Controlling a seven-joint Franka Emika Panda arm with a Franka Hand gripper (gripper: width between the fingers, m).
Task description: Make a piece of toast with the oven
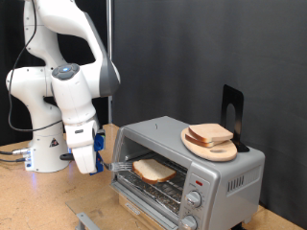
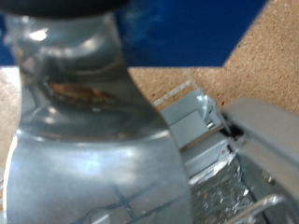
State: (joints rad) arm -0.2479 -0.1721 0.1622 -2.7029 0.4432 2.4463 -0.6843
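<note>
Inside the oven, piece of toast on the rack, gripper beside, jaws closed on a fork.

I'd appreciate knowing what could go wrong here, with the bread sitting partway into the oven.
1. The piece of toast lies at the front of the wire rack, near the open mouth of the oven; a nudge might slide it out.
2. The claw hangs close beside the oven's opening and could bump the metal.
3. The wooden board on top carries more bread that may shift.

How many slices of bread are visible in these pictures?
3: one piece of toast lies on the rack inside the open oven, near the pincer; two slices are stacked on the wooden board on top. Others may be hidden.
</note>
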